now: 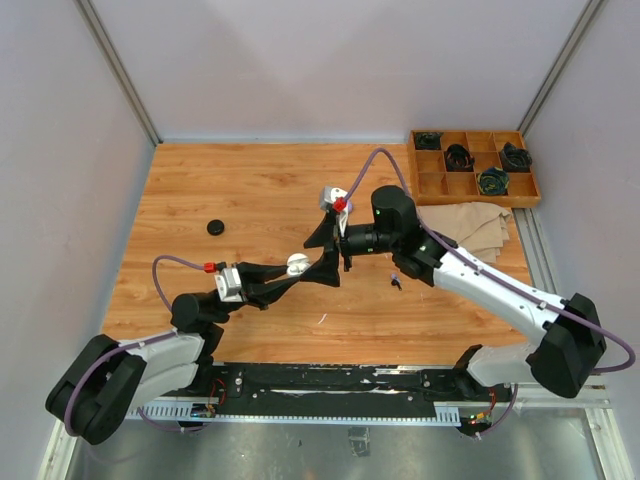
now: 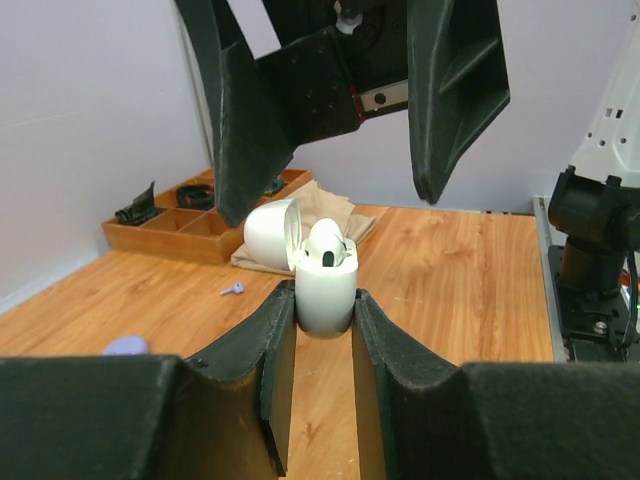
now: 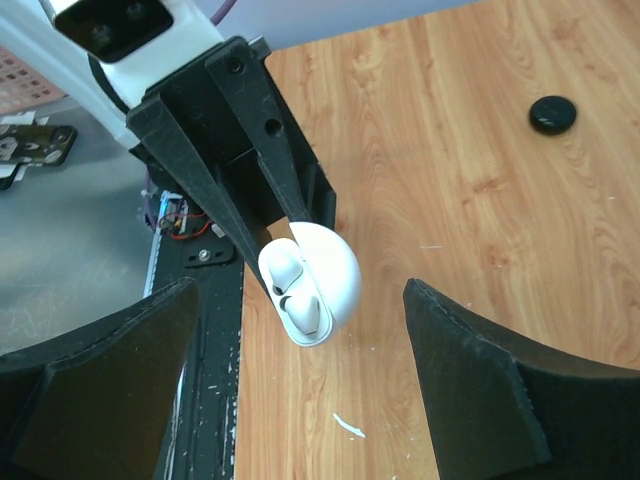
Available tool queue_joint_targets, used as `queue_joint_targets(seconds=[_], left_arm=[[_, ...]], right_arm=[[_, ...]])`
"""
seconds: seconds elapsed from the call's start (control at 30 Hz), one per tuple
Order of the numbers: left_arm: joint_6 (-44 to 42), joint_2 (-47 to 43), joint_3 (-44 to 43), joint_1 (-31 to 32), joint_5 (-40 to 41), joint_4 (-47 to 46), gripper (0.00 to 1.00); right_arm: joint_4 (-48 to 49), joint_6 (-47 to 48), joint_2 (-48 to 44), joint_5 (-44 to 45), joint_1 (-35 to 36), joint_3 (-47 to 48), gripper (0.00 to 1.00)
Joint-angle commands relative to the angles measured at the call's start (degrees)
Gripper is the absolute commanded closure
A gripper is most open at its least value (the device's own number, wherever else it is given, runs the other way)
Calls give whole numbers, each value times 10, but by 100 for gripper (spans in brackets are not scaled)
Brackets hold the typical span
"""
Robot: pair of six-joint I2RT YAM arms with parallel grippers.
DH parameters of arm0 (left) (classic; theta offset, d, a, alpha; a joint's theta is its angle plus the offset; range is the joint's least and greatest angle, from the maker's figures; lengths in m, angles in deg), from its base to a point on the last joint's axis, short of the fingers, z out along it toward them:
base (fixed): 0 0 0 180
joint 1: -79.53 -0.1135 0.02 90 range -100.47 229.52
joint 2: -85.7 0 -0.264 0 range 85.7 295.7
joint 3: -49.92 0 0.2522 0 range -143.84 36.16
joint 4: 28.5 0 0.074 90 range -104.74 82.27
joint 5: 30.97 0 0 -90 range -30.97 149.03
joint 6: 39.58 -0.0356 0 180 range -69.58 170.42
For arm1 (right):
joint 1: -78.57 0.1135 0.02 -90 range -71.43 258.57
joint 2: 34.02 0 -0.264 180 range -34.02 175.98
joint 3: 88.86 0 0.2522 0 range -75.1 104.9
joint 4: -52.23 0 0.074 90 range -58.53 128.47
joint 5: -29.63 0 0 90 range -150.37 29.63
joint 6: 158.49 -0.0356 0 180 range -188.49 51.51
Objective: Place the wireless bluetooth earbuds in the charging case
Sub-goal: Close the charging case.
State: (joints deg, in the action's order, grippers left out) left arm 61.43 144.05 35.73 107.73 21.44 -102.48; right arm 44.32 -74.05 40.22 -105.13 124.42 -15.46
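White and open-lidded, one charging case [image 3: 325, 270] is clamped between the fingers of the left gripper [image 1: 288, 274] at the table's near middle. Its mouth faces the right gripper [image 2: 332, 205], whose jaws stand wide apart just beyond it, holding nothing. Two white earbuds [image 2: 325, 247] seem seated inside, one looking proud. One lilac earbud [image 1: 397, 283] lies on the wood just right of the right gripper, so that arm is nearer; its stem direction is too small to read. Farther left lies one black round case [image 3: 552, 113]; far right, one wooden tray [image 1: 470, 203].

Probably a lab: panel-walled wooden table [image 1: 250, 190]
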Motion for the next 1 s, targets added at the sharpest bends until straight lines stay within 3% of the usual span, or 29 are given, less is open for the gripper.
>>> queue_joint_targets(seconds=[0.0, 0.27, 0.67, 0.8, 0.97], left_arm=[[3, 4, 34, -3, -16, -74, 100], [0, 3, 30, -3, 12, -43, 100], [-8, 4, 13, -2, 44, 22, 100], [-6, 7, 7, -2, 53, 41, 100], [3, 14, -15, -2, 72, 95, 100]], right_arm=[[-20, 31, 26, -69, -8, 27, 16], [-21, 34, 40, -125, -7, 26, 19], [-59, 71, 9, -103, -7, 15, 20], [-74, 80, -7, -53, -8, 9, 20], [-98, 87, -46, 75, -7, -10, 20]])
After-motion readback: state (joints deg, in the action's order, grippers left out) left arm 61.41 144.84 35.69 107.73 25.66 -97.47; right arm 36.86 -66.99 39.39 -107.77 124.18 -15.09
